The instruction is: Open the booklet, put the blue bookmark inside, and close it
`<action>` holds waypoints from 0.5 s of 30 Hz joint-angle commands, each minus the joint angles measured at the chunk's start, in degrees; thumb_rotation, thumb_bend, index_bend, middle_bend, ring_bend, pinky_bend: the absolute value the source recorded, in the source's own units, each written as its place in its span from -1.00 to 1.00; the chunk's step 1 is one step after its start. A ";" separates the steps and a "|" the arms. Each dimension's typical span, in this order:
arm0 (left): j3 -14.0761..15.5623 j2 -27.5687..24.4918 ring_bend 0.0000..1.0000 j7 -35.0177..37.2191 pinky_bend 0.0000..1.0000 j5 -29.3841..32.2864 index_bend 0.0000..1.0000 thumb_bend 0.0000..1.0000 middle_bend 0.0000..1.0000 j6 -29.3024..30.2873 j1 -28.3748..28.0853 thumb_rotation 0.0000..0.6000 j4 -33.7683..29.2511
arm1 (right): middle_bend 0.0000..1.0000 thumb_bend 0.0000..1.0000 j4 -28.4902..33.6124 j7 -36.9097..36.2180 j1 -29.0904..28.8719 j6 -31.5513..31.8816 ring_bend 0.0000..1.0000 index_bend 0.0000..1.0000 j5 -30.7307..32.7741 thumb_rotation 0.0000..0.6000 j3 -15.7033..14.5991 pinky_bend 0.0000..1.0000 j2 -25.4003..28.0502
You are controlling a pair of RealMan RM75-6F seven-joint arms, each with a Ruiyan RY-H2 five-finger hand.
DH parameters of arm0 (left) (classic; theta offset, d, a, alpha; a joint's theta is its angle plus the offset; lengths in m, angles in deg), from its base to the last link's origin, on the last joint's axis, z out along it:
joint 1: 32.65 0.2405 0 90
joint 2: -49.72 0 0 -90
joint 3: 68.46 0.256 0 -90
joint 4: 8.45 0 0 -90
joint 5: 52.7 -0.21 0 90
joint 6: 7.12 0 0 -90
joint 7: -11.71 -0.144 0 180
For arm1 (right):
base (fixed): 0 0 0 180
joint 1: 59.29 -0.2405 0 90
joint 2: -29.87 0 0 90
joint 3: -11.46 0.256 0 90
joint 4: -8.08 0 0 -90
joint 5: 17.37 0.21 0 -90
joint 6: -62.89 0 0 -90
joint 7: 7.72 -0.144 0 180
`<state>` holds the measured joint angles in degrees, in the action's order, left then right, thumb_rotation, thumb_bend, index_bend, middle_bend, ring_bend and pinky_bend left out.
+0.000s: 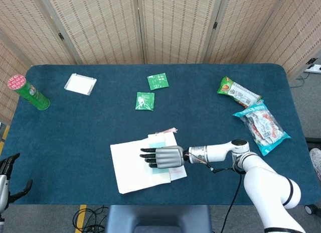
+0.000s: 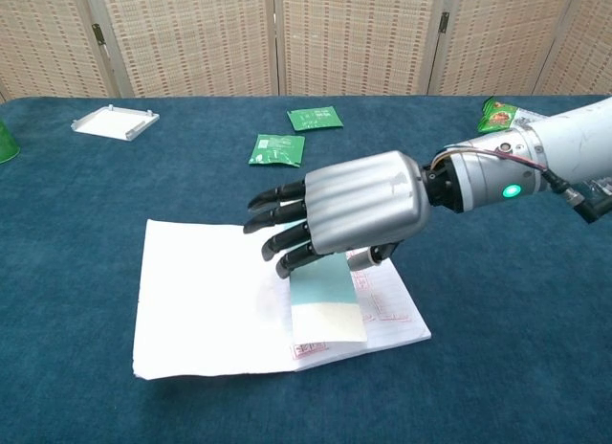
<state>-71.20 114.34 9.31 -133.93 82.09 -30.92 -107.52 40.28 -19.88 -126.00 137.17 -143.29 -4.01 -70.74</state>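
The white booklet [image 1: 133, 167] [image 2: 206, 305] lies open near the table's front edge, its printed page on the right. My right hand [image 1: 163, 157] [image 2: 352, 208] hovers palm down over that right page and holds the blue bookmark [image 1: 157, 142] [image 2: 326, 299] between thumb and fingers. The bookmark hangs below the hand, its lower end down on the page. Its pink tassel [image 1: 167, 131] points away from the booklet's far edge. My left hand [image 1: 9, 166] hangs off the table's front left corner, far from the booklet, with fingers apart and nothing in it.
A green can [image 1: 29, 93] stands at the far left and a white tray [image 1: 80, 84] [image 2: 115, 122] to the right of it. Two green packets [image 1: 158, 81] [image 1: 145, 101] lie beyond the booklet. Snack bags [image 1: 238, 92] [image 1: 261, 124] lie at the right.
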 commanded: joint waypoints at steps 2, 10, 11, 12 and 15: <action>0.03 0.06 -0.72 0.25 -0.55 -0.01 -0.72 -0.32 -0.66 0.00 0.06 1.00 0.20 | -0.61 -0.52 -2.67 -1.31 -0.77 0.75 -0.94 -0.20 -0.15 1.00 -1.11 -0.93 -2.23; 0.20 0.24 -0.72 1.10 -0.55 0.43 -0.72 -0.32 -0.66 -0.09 0.47 1.00 1.07 | -0.66 -0.54 -6.53 -2.31 -1.67 0.96 -0.95 -0.20 0.10 1.00 -2.79 -1.00 -4.87; 0.21 0.27 -0.72 1.16 -0.55 0.45 -0.72 -0.32 -0.66 -0.08 0.51 1.00 1.17 | -0.66 -0.54 -6.97 -2.44 -1.76 0.91 -0.95 -0.20 0.20 1.00 -2.92 -1.00 -5.11; 0.23 0.30 -0.72 1.22 -0.55 0.48 -0.72 -0.32 -0.66 -0.10 0.54 1.00 1.27 | -0.67 -0.54 -7.42 -2.50 -1.86 0.85 -0.96 -0.20 0.27 1.00 -3.07 -1.00 -5.36; 0.23 0.34 -0.72 1.42 -0.55 0.59 -0.72 -0.32 -0.66 -0.10 0.65 1.00 1.47 | -0.69 -0.57 -8.77 -2.80 -2.10 0.60 -0.97 -0.20 0.55 1.00 -3.59 -1.00 -6.01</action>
<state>-70.96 114.68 10.74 -133.32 81.99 -30.25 -106.04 31.70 -22.56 -127.98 137.88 -142.86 -7.43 -76.55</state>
